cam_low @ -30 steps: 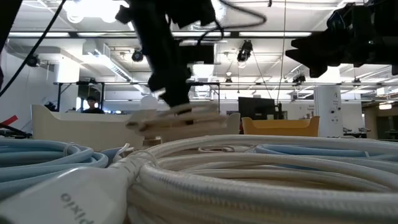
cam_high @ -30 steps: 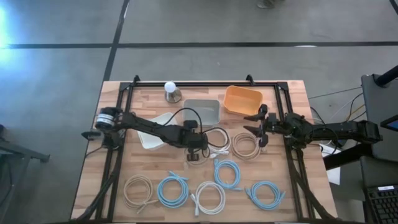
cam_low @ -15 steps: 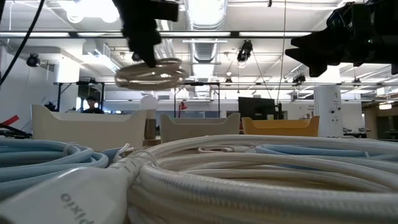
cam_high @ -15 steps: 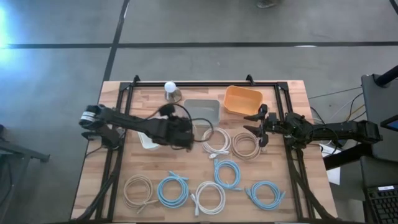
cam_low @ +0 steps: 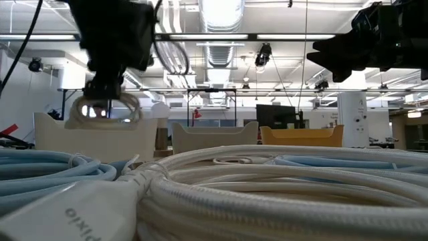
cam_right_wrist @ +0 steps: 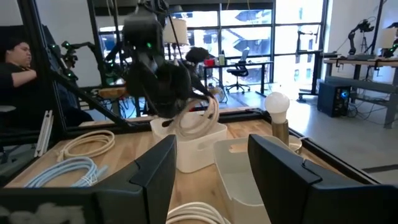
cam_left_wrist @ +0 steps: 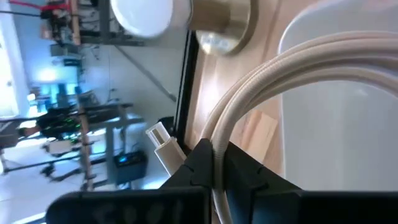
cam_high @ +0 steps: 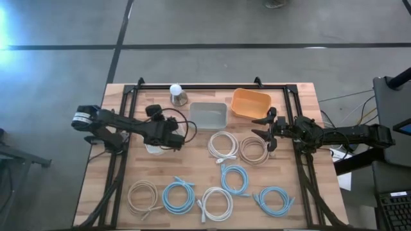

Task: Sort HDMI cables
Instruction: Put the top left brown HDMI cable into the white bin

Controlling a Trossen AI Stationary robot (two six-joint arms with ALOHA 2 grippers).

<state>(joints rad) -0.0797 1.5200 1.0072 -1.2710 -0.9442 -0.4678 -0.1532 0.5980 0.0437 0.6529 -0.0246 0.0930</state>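
My left gripper is shut on a beige HDMI cable coil and holds it over the white bin. The gripper hides the coil in the high view. The coil also shows in the right wrist view. My right gripper is open and empty, above the table beside a beige coil. More coils lie flat on the table: a white one, light blue ones, a white one and a beige one. My left gripper pinches the coil's bundled strands between its two fingers, at one place on the ring. The fingers come from above, pointing down. The coil hangs below them, lifted clear, above the white bin. One end plug sticks out beside the fingers.
A grey bin and an orange bin stand at the back of the table. A bulb-shaped object on a metal base stands left of the grey bin. A black frame runs along the table's edges. A person is in the room beyond.
My left gripper has lifted the beige coil off the table's middle and carried it toward the table's left edge. The coil rose high, then came lower over the white bin. It stays shut on the coil.
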